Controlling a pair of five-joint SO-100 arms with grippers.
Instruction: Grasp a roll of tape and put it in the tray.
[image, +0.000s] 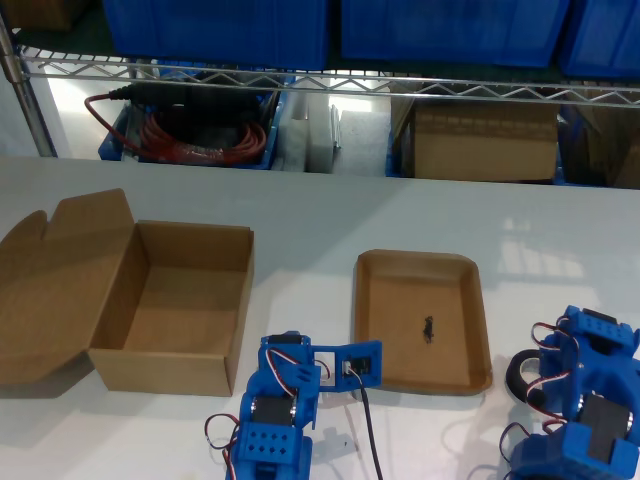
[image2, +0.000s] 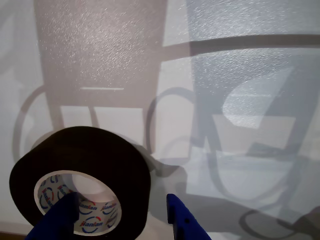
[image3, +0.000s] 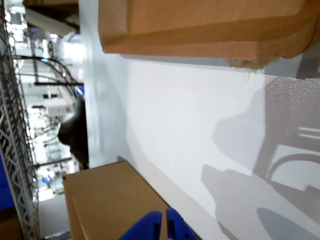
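Roll of tape (image2: 80, 187): black ring, pale whitish core printed with small blue and red logos, wording too small to read. Lies flat on the white table (image: 420, 215). In the exterior view it shows only as a dark ring (image: 522, 376) at the lower right, just beside the tray's right edge and outside it, partly hidden by a blue arm.

My first gripper (image2: 122, 215): jaws apart, one blue fingertip (image2: 62, 215) over the core, the other outside the roll's black wall; the ring's wall stands between them. Whether the pads press on it cannot be told.

My second gripper (image3: 164, 220): blue fingertips pressed together, holding nothing, close to the cardboard box's corner. In the exterior view it sits low and centre, between box and tray.

Tray (image: 372, 300): shallow brown paperboard, rounded corners, low rim, one small dark mark (image: 428, 328) inside.

Cardboard box (image: 190, 370): deeper, flap lid thrown open, on the exterior view's left.

Room: wire shelving (image: 300, 80) behind the table, blue bins (image: 215, 25) above, a coil of red cable (image: 190, 140) and a closed carton (image: 485, 140) below.
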